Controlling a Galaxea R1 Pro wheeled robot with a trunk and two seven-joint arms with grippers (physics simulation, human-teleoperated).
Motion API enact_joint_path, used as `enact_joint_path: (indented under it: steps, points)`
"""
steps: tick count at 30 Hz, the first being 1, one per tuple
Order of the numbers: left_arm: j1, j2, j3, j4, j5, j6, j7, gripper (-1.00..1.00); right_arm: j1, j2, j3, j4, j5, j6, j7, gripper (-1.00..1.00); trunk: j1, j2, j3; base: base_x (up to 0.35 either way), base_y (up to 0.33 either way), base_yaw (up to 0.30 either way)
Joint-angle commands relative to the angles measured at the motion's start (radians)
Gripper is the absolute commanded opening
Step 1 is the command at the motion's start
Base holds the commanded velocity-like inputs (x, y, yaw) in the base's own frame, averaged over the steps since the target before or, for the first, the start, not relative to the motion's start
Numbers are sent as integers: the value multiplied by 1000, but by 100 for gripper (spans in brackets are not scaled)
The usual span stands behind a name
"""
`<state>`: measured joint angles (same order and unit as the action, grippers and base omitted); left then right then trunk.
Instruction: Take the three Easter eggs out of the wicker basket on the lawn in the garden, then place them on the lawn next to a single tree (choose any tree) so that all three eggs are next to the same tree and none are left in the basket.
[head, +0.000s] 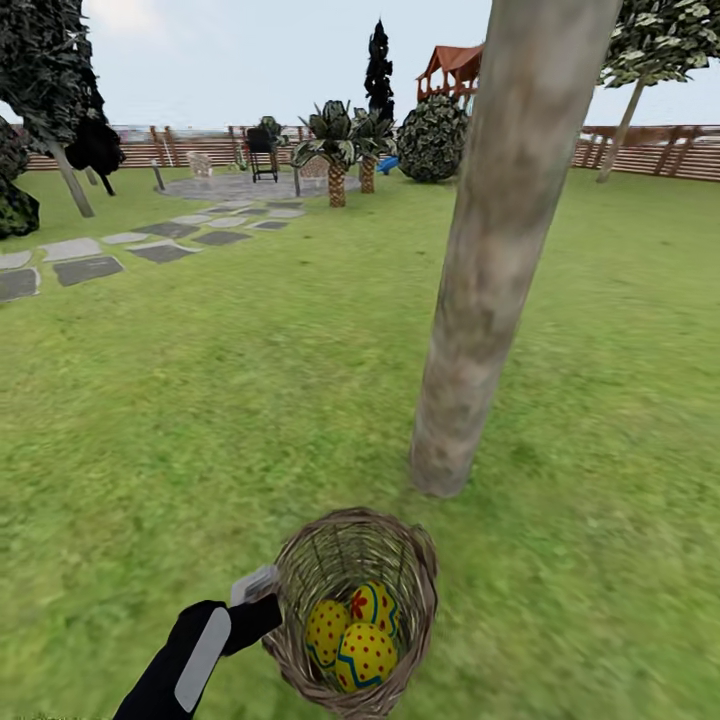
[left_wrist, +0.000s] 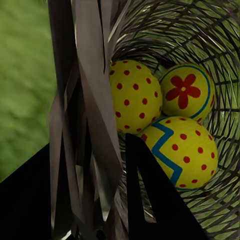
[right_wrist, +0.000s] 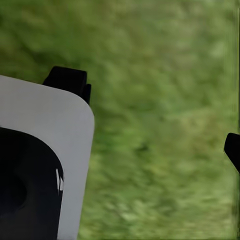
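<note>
The wicker basket (head: 418, 560) is held up over the lawn (head: 200, 400), just in front of the base of a thick pale tree (head: 495, 260). All three Easter eggs lie inside it: a dotted one (head: 326, 630), a flower-marked one (head: 374, 603) and a zigzag one (head: 366, 656). My left gripper (head: 266, 603) is shut on the basket's left rim. The left wrist view shows its fingers straddling the wicker wall (left_wrist: 92, 90), with the dotted egg (left_wrist: 135, 95), flower egg (left_wrist: 187, 92) and zigzag egg (left_wrist: 182, 152) close behind. My right gripper (right_wrist: 150, 115) is open over bare grass.
Grey stepping stones (head: 90, 265) run along the far left towards a paved patch with a chair (head: 263, 160). Short palms (head: 336, 150), a round bush (head: 432, 140) and a playset (head: 455, 70) stand at the back before the wooden fence (head: 650, 152).
</note>
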<state>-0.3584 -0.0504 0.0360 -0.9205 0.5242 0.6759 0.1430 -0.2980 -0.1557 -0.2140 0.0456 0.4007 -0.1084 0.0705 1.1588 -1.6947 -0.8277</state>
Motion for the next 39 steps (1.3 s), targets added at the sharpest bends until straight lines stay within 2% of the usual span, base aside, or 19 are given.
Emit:
enact_joint_path:
  steps: [1, 6, 11, 15, 23, 39]
  points:
    - [-1, -1, 2, -1, 19, 4, 7, -100, -1, -1, -8, 4, 6, -7, 2, 100, 0, 0, -1, 254, 0, 261]
    - [-1, -1, 2, -1, 20, 4, 7, -100, -1, -1, -8, 4, 6, -7, 2, 100, 0, 0, -1, 48, 0, 261]
    - [-1, -1, 2, -1, 19, 4, 9, -100, -2, -1, -8, 4, 6, -7, 2, 100, 0, 0, -1, 282, -61, 225]
    - [-1, -1, 2, -1, 19, 4, 9, -100, -2, -2, -8, 4, 17, -7, 2, 100, 0, 0, -1, 327, -72, 8]
    - [-1, 0, 2, -1, 20, 4, 6, -100, -2, -1, -8, 4, 18, -7, 2, 100, 0, 0, -1, 46, -2, 0]
    - [-1, 0, 2, -1, 20, 3, 4, -100, -1, -2, -8, 4, 18, -7, 2, 100, 0, 0, -1, 325, 0, 0]
